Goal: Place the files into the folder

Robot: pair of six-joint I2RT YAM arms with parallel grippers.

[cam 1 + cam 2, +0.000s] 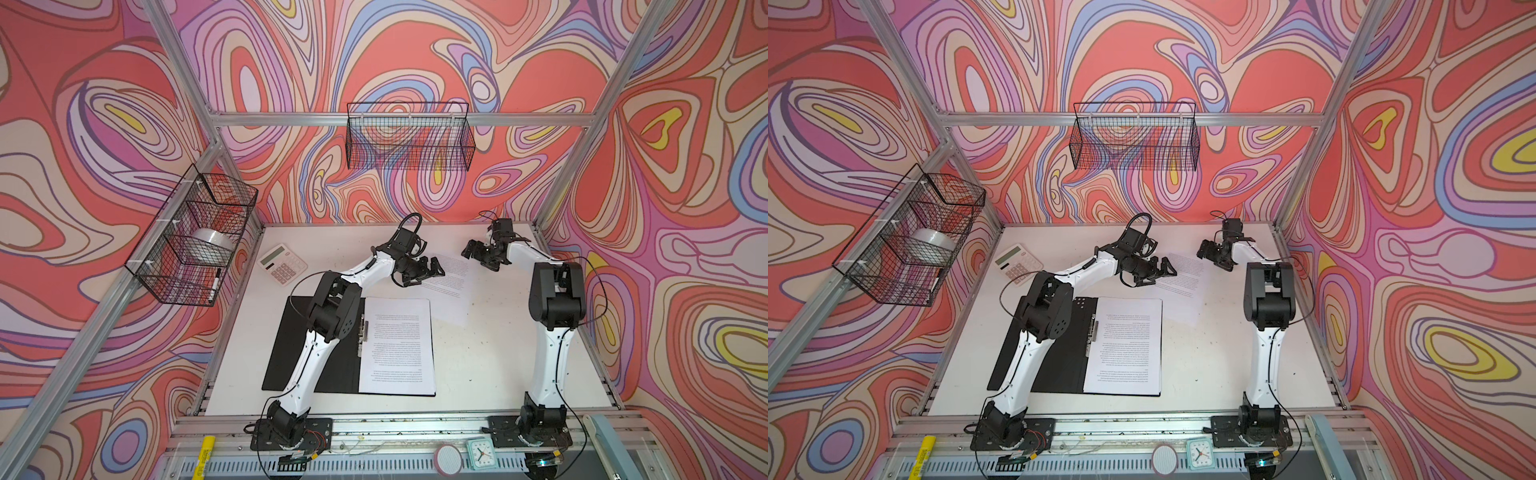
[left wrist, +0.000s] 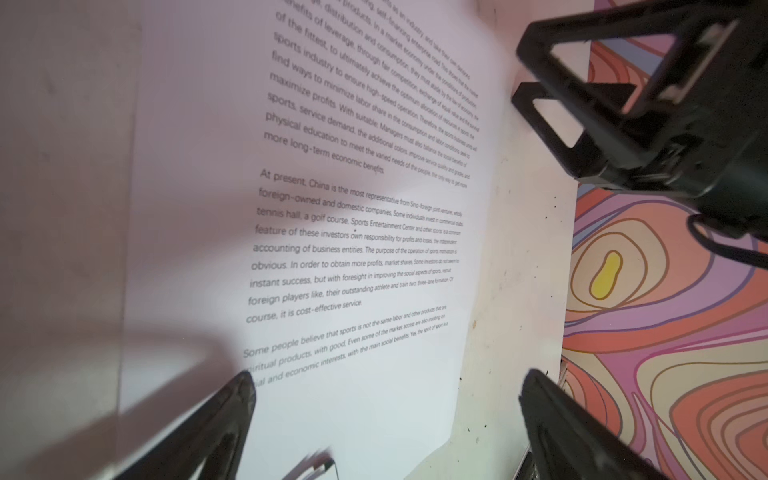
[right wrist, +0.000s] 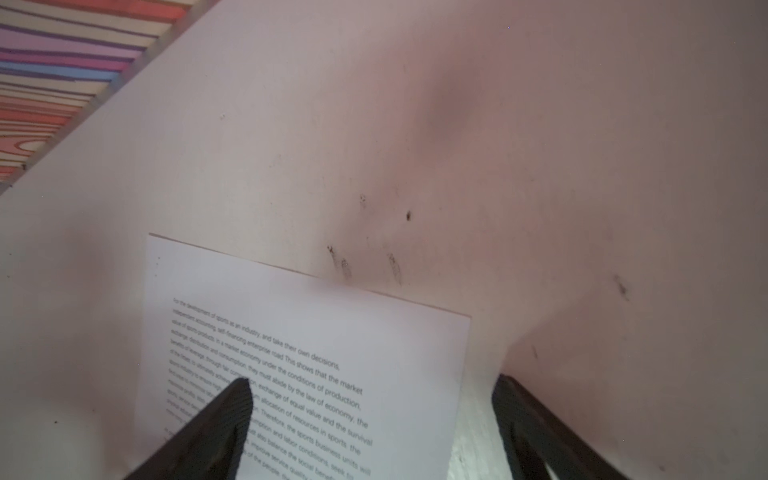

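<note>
Nearest, at the lower centre of both top views, the folder (image 1: pixel 343 370) (image 1: pixel 1067 370) is lying open on the white table (image 1: pixel 498 353) (image 1: pixel 1217 353), black inside facing up. A stack (image 1: pixel 397 345) (image 1: pixel 1125 345) of printed pages is lying on its right half, beside the metal clip. Just beyond the stack's upper right corner, a single sheet (image 1: pixel 451 286) (image 1: pixel 1183 282) (image 2: pixel 332 208) (image 3: pixel 311 353) is lying askew on the bare table, outside the folder. The left gripper (image 1: pixel 436 268) (image 1: pixel 1167 266) (image 2: pixel 386 386) is hanging over this sheet's left edge, its fingers spread wide and gripping nothing. At the sheet's far end the right gripper (image 1: pixel 467 249) (image 1: pixel 1202 249) (image 3: pixel 374 384) (image 2: pixel 521 72) is pointing left, its fingers likewise gaping wide and carrying nothing. In the right wrist view one finger is showing over the print and one over bare table, but whether either is touching cannot be told. Left of centre, a calculator (image 1: pixel 282 264) (image 1: pixel 1018 264) is sitting near the table's back left corner. Farther off, one wire basket (image 1: pixel 191 237) (image 1: pixel 909 237) is hanging at the left of the frame and another (image 1: pixel 409 137) (image 1: pixel 1133 137) at the upper centre.
</note>
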